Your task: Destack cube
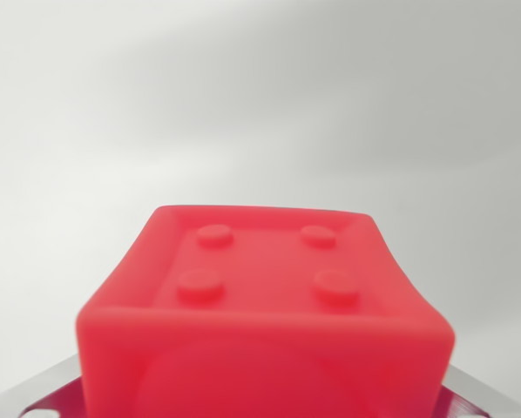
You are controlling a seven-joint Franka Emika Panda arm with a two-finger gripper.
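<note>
A red cube fills the lower middle of the wrist view, very close to the camera and partly blurred. Its upper face is recessed and carries four round studs. My gripper is shut on the cube: grey finger parts show at the bottom left and bottom right corners, pressed against its sides. The lower part of the cube runs out of the frame. No other cube is visible; whatever lies beneath is hidden.
Behind the cube there is only a plain white-grey surface with soft shadows.
</note>
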